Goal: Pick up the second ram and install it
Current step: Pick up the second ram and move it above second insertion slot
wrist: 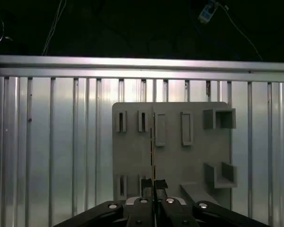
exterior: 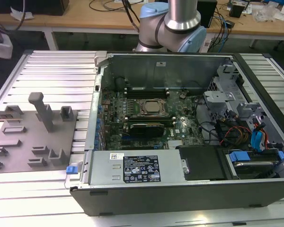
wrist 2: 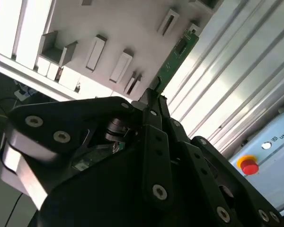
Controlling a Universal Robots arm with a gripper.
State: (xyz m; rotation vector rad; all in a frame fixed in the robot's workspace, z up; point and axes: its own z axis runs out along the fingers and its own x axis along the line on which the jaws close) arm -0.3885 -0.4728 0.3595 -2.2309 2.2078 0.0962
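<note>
The second ram (wrist 2: pixel 177 54) is a thin green circuit board that sticks out past my gripper (wrist 2: pixel 154 97), which is shut on one end of it. In the first wrist view the ram (wrist: pixel 153 151) shows edge-on as a thin dark line rising from the closed fingertips of the gripper (wrist: pixel 154 185). It hangs above the grey holder plate (wrist: pixel 175 156), clear of the plate's slots. In the exterior view the open computer case holds the motherboard with its processor socket (exterior: pixel 149 107) and long memory slots (exterior: pixel 146 90) beside it.
The grey holder plate (exterior: pixel 23 142) with its moulded blocks and an upright post (exterior: pixel 41 111) lies on the ribbed metal table at the exterior view's left. The case's side walls, power supply (exterior: pixel 132 168), drive bays and cables (exterior: pixel 246 137) surround the motherboard. The arm's base (exterior: pixel 173 28) stands behind the case.
</note>
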